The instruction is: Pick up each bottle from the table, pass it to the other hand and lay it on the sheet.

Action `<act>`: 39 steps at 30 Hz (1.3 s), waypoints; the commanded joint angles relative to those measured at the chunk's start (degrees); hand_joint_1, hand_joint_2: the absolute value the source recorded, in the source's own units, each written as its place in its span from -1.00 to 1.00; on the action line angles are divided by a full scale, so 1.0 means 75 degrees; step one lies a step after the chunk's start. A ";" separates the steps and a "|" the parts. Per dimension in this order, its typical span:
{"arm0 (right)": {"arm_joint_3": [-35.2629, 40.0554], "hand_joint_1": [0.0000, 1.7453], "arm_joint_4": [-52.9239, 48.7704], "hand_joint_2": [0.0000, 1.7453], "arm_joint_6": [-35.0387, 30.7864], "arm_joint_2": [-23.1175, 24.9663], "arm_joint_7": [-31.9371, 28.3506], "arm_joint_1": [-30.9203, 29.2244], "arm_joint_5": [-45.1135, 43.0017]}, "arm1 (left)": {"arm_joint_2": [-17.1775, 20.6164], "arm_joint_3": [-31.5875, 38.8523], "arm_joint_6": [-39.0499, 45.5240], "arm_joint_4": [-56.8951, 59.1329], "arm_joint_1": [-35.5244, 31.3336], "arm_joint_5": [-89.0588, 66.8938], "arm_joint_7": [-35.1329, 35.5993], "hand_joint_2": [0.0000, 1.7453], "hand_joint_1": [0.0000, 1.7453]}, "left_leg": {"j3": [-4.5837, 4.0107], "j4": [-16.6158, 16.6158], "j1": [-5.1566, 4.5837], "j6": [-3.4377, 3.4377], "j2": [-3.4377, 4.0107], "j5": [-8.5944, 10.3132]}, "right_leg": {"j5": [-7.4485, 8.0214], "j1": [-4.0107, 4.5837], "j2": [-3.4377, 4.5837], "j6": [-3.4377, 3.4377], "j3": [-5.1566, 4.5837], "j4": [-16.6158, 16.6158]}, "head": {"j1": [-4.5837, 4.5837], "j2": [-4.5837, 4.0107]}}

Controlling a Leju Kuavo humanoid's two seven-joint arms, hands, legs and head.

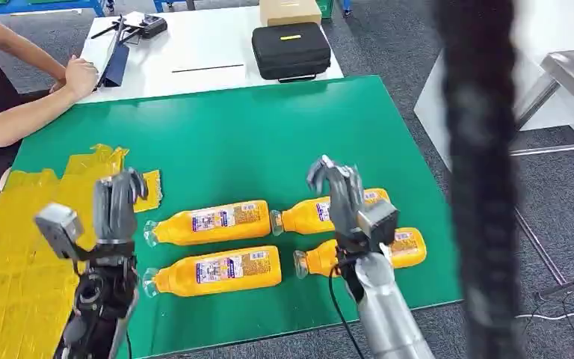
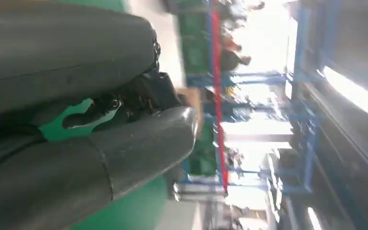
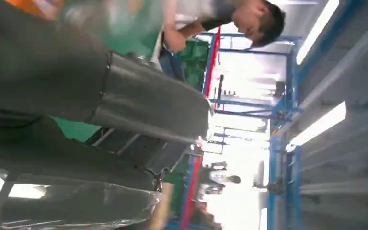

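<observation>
Four bottles (image 1: pixel 211 222) lie on the green table (image 1: pixel 217 142), none on the yellow sheet (image 1: pixel 15 254) at nine o'clock; the empty, loosely curled right hand (image 1: pixel 340 187) could roll its crowded neighbours.

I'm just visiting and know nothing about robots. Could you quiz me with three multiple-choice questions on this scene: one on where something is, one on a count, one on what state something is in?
1. Where does the yellow sheet lie?
A. at the green table's left side
B. on the white table
C. on the floor

2. How many orange bottles lie on the green table?
A. two
B. four
C. six

3. What is the right hand doing?
A. holding a bottle
B. raised over the bottles, holding nothing
C. resting on the black case

Answers:
1. A, the sheet covers the green table's left part beside the left hand.
2. B, two pairs lie on their sides, such as the front left bottle.
3. B, its fingers are apart and empty.
</observation>
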 commanded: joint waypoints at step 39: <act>-0.0313 -1.00 -0.1965 1.00 0.0169 -0.1349 0.1009 0.2031 0.1241 | -0.0093 0.0971 0.0381 -0.0640 0.0930 0.0620 0.0569 -1.00 -1.00 | 0.0023 -0.0002 0.0005 -0.0018 0.0012 -0.0027 | -0.0017 0.0008 -0.0003 0.0002 0.0024 -0.0009 | -0.0009 0.0000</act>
